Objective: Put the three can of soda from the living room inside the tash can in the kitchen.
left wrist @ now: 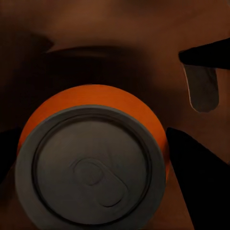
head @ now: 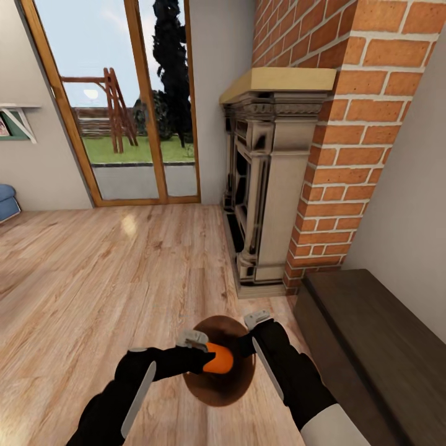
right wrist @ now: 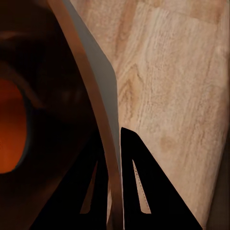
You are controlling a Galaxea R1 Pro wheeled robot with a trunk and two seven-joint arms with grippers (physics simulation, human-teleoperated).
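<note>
The robot is standing in the living room, where the brick chimney is rising at 1 o'clock and the glass doors are showing at 11 o'clock. Low down at 6 o'clock, the tash can is sitting over the wood floor. The right gripper is pinching the bin's thin wall, with one finger inside and one outside, nearly closed on it. The left gripper is reaching in from 8 o'clock and holding the can of soda over the bin's brown mouth. The can is sitting between its fingers, silver top facing the left wrist camera.
</note>
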